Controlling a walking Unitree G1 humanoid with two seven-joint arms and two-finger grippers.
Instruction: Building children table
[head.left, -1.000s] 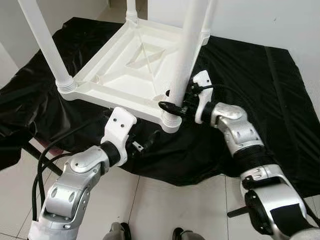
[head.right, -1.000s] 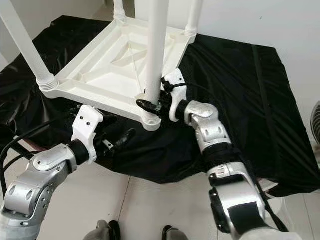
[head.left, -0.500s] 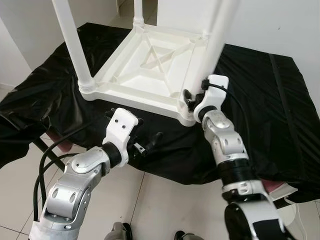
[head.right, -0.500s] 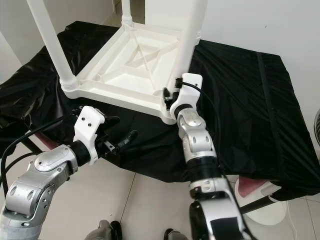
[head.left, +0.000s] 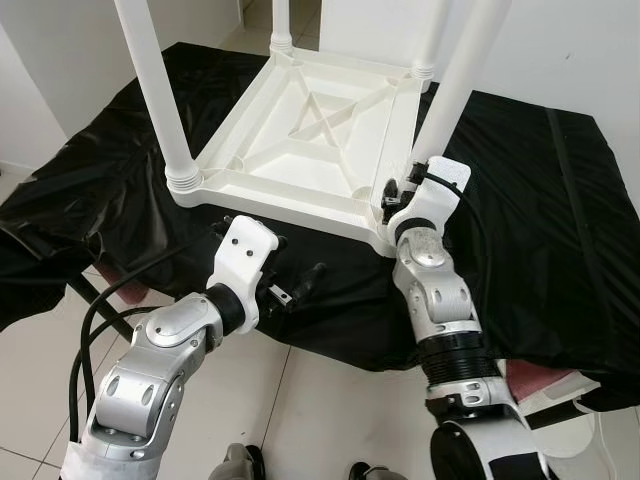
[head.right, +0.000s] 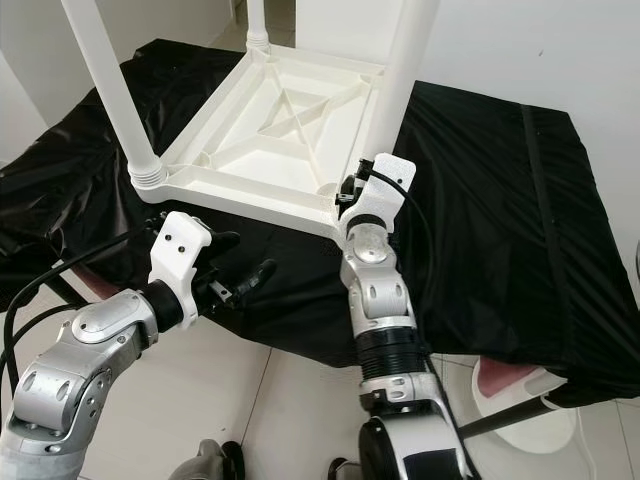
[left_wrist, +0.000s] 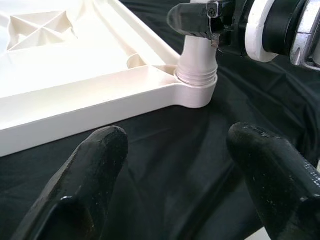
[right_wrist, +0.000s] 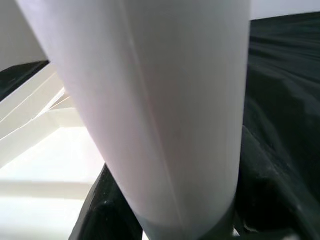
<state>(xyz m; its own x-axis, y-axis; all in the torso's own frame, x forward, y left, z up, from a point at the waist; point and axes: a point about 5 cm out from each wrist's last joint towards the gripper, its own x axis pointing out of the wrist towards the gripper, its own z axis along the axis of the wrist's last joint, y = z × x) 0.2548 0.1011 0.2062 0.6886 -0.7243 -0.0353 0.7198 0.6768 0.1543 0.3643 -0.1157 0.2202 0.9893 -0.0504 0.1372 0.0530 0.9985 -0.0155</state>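
A white plastic children's table lies upside down on a black cloth, its legs pointing up. My right gripper is shut on the near-right leg just above its threaded socket at the table's front corner. In the right wrist view that leg stands between the dark fingers. My left gripper hovers open over the cloth just in front of the table's near edge. In the left wrist view its fingers point at the same corner socket.
The near-left leg and two far legs stand upright. The cloth-covered surface drops off to tiled floor in front of me. A white wall stands behind. A pink and white object lies under the cloth's right edge.
The camera has shifted. My right forearm has swung from the right of the leg round to its near side, staying shut on it. The left gripper has stayed open in place.
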